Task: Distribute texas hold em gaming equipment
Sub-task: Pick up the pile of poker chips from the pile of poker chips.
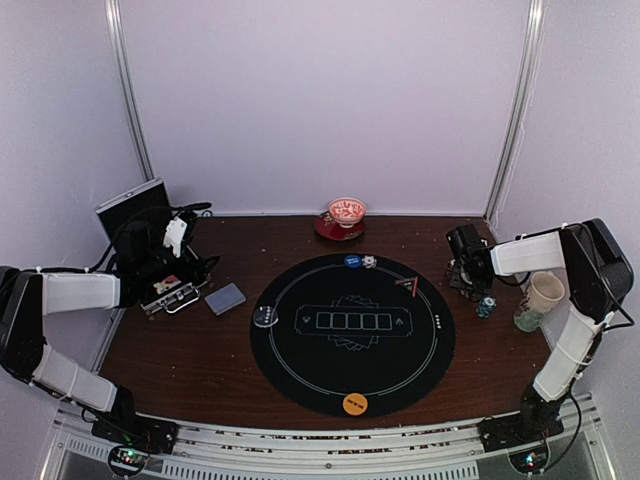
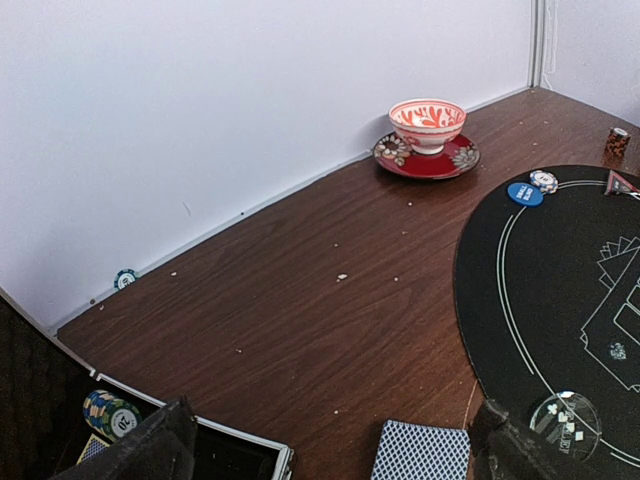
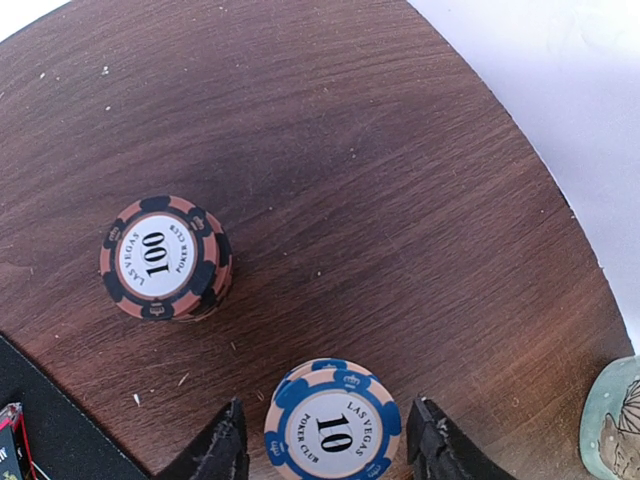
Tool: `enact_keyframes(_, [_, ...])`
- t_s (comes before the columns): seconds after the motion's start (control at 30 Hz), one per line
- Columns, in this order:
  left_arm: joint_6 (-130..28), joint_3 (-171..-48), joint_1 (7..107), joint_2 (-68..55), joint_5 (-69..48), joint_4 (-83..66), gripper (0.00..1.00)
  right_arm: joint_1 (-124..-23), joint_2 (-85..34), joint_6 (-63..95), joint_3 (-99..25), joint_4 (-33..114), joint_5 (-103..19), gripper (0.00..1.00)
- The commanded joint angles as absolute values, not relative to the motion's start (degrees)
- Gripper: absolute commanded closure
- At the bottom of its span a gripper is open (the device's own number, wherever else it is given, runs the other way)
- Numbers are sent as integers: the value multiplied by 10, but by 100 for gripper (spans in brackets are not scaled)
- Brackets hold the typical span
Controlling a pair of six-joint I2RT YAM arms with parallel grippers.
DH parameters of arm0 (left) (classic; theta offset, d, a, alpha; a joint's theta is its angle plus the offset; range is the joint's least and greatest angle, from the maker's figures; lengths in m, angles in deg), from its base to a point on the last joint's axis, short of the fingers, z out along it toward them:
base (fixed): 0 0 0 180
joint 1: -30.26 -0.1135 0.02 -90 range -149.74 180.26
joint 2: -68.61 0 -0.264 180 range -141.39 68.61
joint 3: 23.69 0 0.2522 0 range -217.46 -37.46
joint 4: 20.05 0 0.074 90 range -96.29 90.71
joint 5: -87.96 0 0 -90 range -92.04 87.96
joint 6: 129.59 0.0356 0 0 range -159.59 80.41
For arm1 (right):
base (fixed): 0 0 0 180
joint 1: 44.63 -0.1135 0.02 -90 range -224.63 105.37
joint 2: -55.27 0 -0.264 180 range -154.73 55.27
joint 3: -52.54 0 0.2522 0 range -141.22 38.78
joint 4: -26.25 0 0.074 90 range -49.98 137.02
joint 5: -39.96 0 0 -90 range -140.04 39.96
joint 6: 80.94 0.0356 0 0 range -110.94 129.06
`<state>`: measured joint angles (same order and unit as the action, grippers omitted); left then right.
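Note:
A grey-blue-backed card deck [image 1: 225, 298] lies on the wood left of the mat; it also shows in the left wrist view [image 2: 422, 452]. My left gripper [image 1: 190, 278] [image 2: 330, 432] is open and empty, above the deck and the case edge. My right gripper [image 1: 472, 285] [image 3: 328, 410] is open, its fingers [image 3: 222, 448] standing either side of a blue "10" chip stack [image 3: 335, 425] [image 1: 485, 307] with gaps. A black-and-salmon "100" chip stack [image 3: 165, 258] stands beside it. On the mat lie a blue disc [image 1: 352, 260], a small chip [image 1: 369, 262], an orange disc [image 1: 355, 404] and a pale disc [image 1: 265, 317].
The black round mat [image 1: 300, 370] fills the table's middle. An open case [image 1: 170, 295] holding chips [image 2: 110, 415] sits at the left. A red-and-white bowl [image 1: 347, 211] on a saucer stands by the back wall. A cup [image 1: 540, 300] stands right of the chip stacks. A lone chip [image 2: 125, 279] lies by the wall.

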<state>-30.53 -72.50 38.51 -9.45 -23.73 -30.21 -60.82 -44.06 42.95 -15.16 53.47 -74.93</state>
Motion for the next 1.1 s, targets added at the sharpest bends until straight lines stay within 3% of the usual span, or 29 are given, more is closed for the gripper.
enact_keyframes(0.0, [-304, -735, 385, -88, -243, -318, 2, -603, -445, 434, -148, 531, -755, 46])
enact_keyframes(1.07, [-304, -735, 386, -89, -240, -319, 2, -603, -439, 436, -149, 541, -763, 63])
